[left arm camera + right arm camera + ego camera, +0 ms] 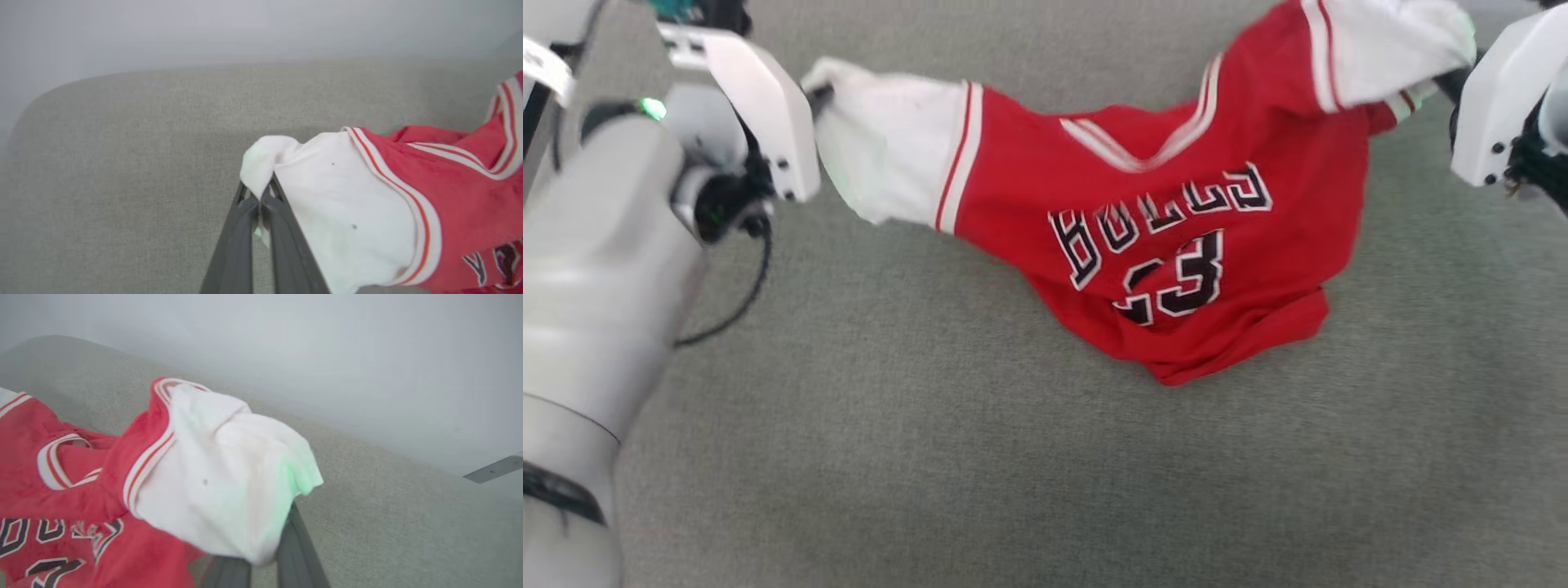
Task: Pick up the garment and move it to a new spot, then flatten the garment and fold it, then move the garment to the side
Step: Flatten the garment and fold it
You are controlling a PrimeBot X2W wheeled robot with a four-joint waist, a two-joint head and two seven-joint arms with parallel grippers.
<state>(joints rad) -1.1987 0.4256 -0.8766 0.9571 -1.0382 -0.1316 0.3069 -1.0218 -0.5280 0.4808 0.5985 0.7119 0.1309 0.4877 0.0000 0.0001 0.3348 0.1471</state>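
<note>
We see a red short-sleeved T-shirt (1176, 163), with white sleeve ends, striped trim and black-and-white lettering on the chest. It is stretched between our two arms above a grey fabric surface (931, 457), and its lower part sags down and bunches on that surface. Our left end effector (260, 197) is pinched tight on the tip of one white sleeve, and our right end effector (1445, 83) is closed narrowly on the other, both sleeves raised off the surface.
</note>
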